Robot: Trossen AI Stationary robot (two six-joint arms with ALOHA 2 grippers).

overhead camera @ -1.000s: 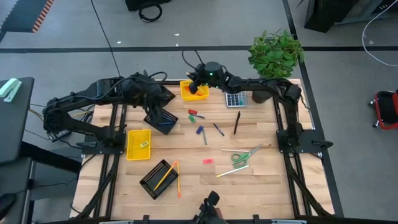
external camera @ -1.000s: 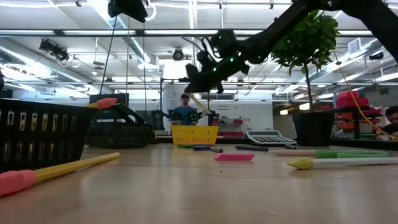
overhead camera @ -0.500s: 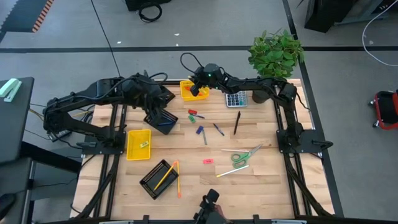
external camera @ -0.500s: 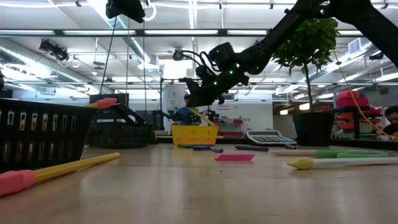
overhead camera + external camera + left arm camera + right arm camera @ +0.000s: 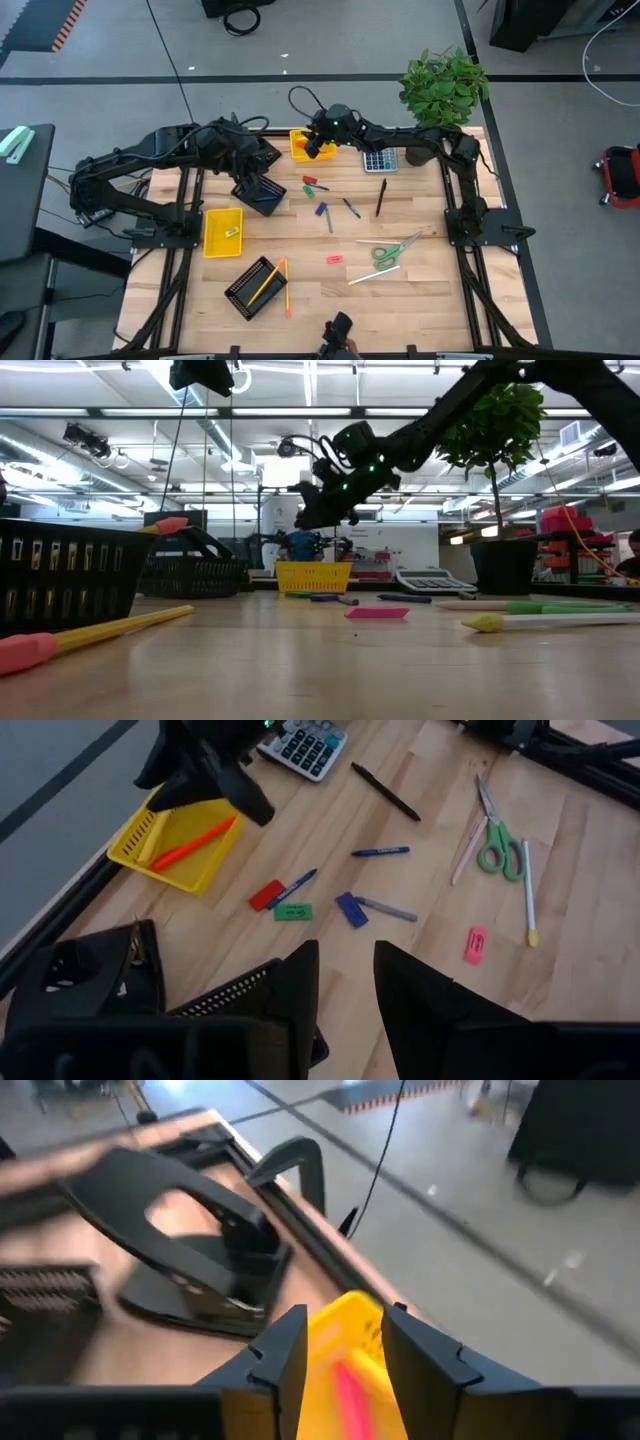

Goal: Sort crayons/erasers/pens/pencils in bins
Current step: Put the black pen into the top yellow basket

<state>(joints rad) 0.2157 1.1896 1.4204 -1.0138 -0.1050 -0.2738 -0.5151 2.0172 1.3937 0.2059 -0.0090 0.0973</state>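
Cluttering wooden table (image 5: 420, 285): pens (image 5: 381, 197), scissors (image 5: 395, 250)

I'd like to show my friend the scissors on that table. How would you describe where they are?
Start at the potted plant at the table's far right corner, then come toward the near edge, past the grey calculator and the black pen. The scissors lie there, the only thing with green loop handles.

orange pencil (image 5: 194, 842) in far yellow bin (image 5: 298, 153)
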